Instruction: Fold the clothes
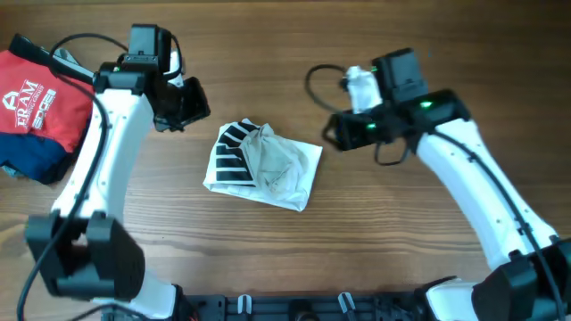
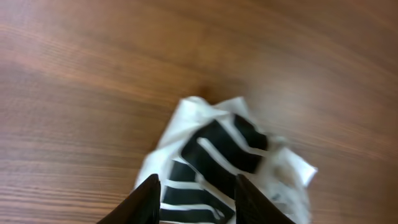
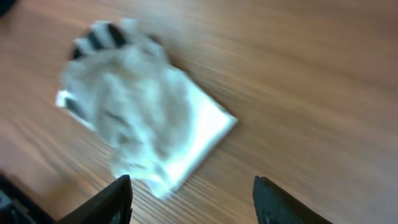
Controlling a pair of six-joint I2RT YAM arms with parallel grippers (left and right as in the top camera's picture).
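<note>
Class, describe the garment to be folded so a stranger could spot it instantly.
Start at the middle of the wooden table. A crumpled white shirt lies there. Only it has black block stripes; the red garment and navy garment stacked at the table's edge have none.

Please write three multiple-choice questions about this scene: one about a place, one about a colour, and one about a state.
1. Where is the red garment?
A. beside the left arm
B. on the shirt
C. between the two arms

2. What colour are the shirt's stripes?
A. red
B. black
C. blue

3. How are the right fingers?
A. shut on the shirt
B. open and empty
C. shut on the red garment

Answers:
1 A: in the overhead view it lies next to that arm.
2 B: black bars show on white cloth.
3 B: they stand wide apart and grip nothing.
</note>
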